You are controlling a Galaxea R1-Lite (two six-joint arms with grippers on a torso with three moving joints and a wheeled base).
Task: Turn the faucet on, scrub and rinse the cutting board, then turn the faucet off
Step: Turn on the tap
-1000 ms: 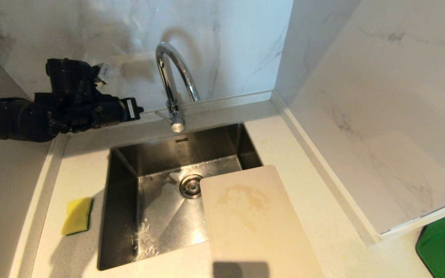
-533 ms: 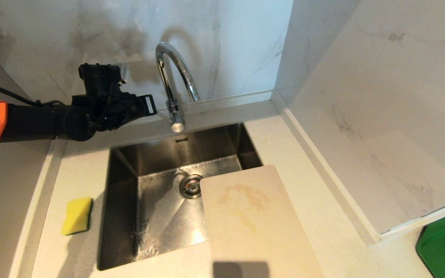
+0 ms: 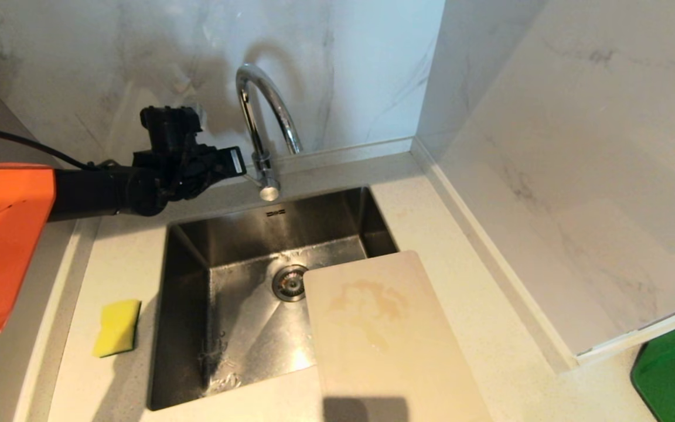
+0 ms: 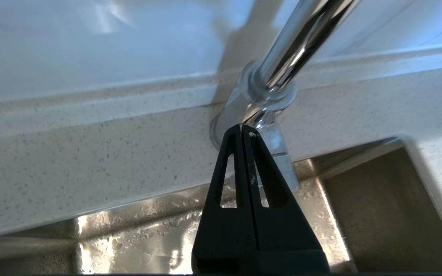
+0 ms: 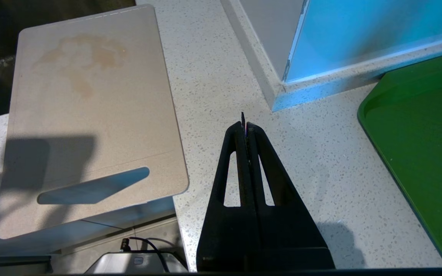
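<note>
The chrome faucet (image 3: 262,111) arches over the back rim of the sink. My left gripper (image 3: 242,166) is shut and empty, its tip right at the thin side lever (image 3: 251,176) by the faucet's base. In the left wrist view the shut gripper (image 4: 243,128) points at the faucet (image 4: 294,50), and the lever (image 4: 282,155) shows just behind the fingers. I see no water below the spout. The beige cutting board (image 3: 384,340) lies over the sink's near right corner with a brownish stain on it. My right gripper (image 5: 245,124) is parked, shut, beside the cutting board (image 5: 90,115).
The steel sink (image 3: 197,328) is wet, with a drain in the middle. A yellow sponge (image 3: 116,327) lies on the counter to its left. A green tray (image 3: 674,369) sits at the far right. Marble walls close the back and right.
My left arm has reached to the right along the back wall, bringing its shut gripper from well left of the faucet up to the lever. Board and sponge have not moved.
</note>
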